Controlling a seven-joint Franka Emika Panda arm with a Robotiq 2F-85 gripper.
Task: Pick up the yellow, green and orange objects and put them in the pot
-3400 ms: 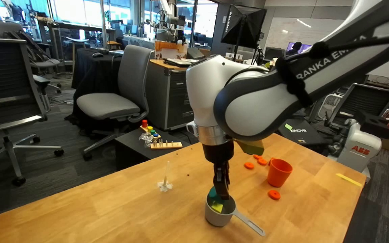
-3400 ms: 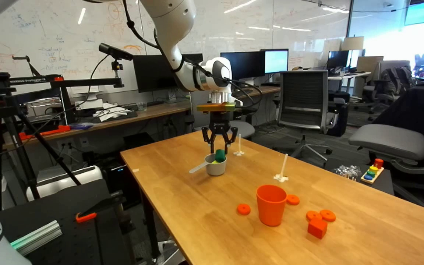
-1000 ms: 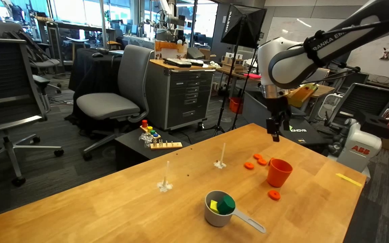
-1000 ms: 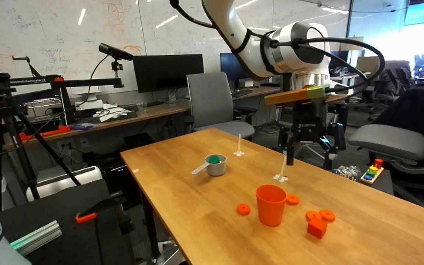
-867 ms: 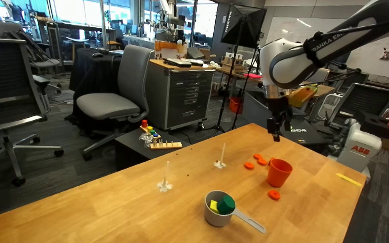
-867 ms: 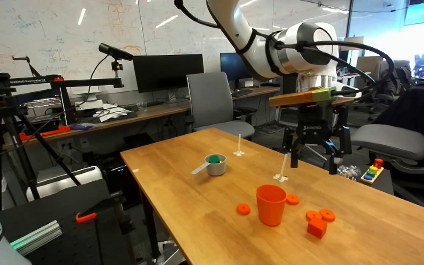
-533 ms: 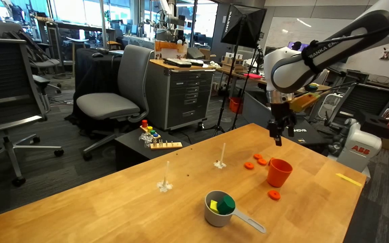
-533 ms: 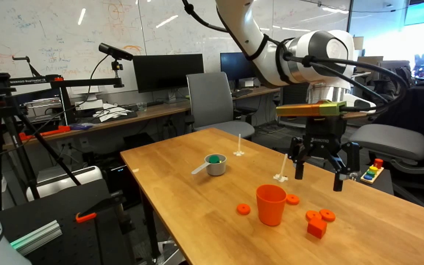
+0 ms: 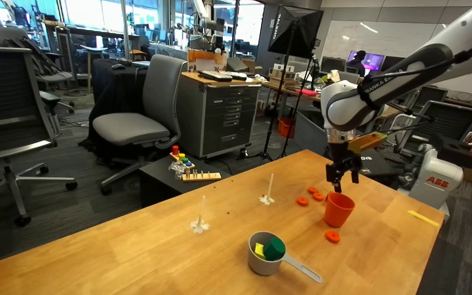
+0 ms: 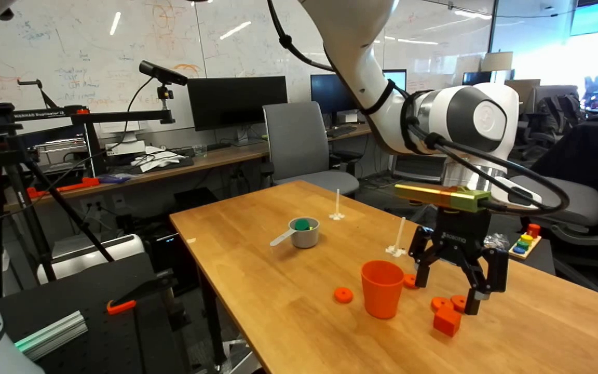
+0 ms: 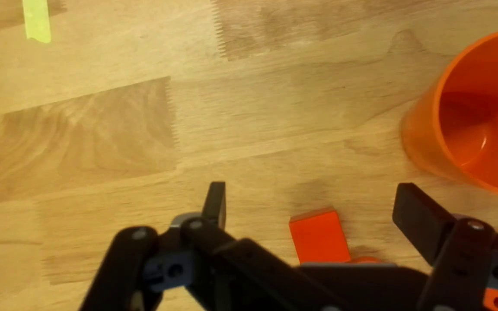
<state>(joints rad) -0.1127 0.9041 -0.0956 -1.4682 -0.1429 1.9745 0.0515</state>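
The orange object is a small orange-red block [image 10: 447, 321] on the table; the wrist view shows this block [image 11: 320, 237] below and between my fingers, touching neither. Just above it hangs my gripper [image 10: 447, 295], jaws spread wide and holding nothing. In the grey pot [image 9: 260, 265], the green object [image 9: 275, 248] and the yellow object [image 9: 259, 250] rest side by side. Seen in an exterior view, the pot [image 10: 305, 239] stands well away from the gripper, and the green piece [image 10: 302, 224] mostly covers the yellow one.
An orange cup [image 10: 382, 291] stands close beside the block, near one finger in the wrist view. Orange discs [image 10: 343, 295] lie around it, two of them against the block [image 10: 440, 304]. Two thin white pegs [image 9: 269, 188] rise from the table.
The green piece, earlier at the gripper over the pot, now lies inside it. My gripper has travelled from the pot to above the orange block, staying open lately.
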